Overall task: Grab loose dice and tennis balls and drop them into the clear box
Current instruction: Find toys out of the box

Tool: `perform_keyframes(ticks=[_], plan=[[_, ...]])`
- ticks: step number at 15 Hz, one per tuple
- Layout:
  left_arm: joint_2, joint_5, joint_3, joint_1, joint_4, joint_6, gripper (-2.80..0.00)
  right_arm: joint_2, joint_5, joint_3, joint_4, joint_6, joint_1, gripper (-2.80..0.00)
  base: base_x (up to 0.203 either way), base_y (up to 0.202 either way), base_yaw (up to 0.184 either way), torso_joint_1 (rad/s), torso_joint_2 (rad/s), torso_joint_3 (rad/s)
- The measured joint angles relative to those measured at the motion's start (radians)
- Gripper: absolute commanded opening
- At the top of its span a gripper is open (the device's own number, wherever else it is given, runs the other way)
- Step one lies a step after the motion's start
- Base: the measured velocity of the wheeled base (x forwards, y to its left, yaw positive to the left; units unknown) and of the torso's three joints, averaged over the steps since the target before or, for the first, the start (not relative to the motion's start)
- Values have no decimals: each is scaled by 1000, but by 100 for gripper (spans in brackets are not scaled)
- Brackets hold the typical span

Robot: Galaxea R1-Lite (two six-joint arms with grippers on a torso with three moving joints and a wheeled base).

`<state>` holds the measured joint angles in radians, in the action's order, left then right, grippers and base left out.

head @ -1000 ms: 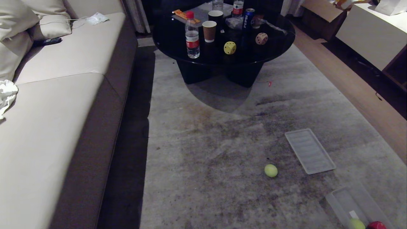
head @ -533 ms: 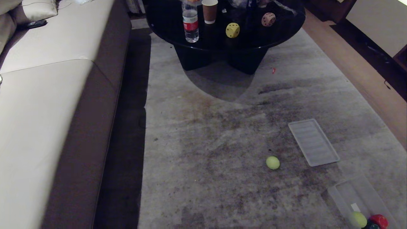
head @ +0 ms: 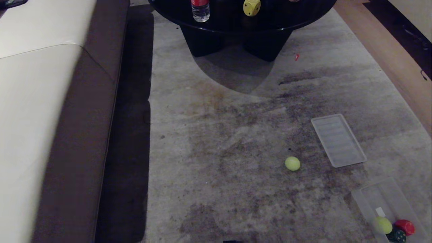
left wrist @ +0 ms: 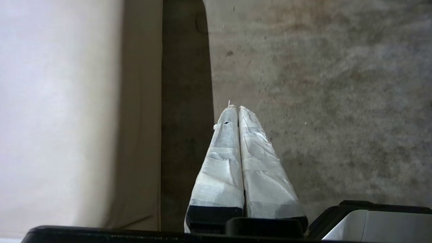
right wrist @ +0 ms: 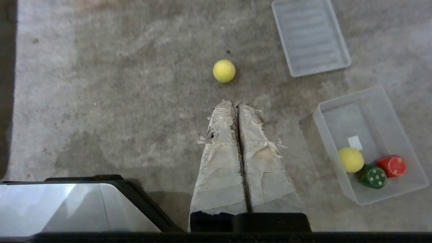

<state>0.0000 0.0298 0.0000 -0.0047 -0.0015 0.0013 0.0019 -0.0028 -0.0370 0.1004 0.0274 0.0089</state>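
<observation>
Though near, ball (right wrist: 224,71) beyond R hand (right wrist: 237,105)

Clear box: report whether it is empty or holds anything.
Not empty. The clear box holds a tennis ball, a green die and a red die, bunched at one end; its other end is bare.

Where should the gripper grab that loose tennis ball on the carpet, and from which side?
Probably across the middle of the tennis ball, coming straight down. It is round, so any pair of opposite sides works, and it lies alone on the carpet, apart from the lid and clear box.
</observation>
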Motion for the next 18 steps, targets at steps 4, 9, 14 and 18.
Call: perform_keyframes(ticks=[4,9,14,18], plan=[[0,0,0,0,0,0,-280,0,0,0,0,0,0,-280,0,0,0,4,1,-193],[0,1,0,0,0,-1,-280,0,0,0,0,0,0,-280,0,0,0,2,2,-197],[0,1,0,0,0,-1,-280,0,0,0,0,0,0,-280,0,0,0,1,2,-196],[0,1,0,0,0,-2,-280,0,0,0,0,0,0,-280,0,0,0,2,1,-196]])
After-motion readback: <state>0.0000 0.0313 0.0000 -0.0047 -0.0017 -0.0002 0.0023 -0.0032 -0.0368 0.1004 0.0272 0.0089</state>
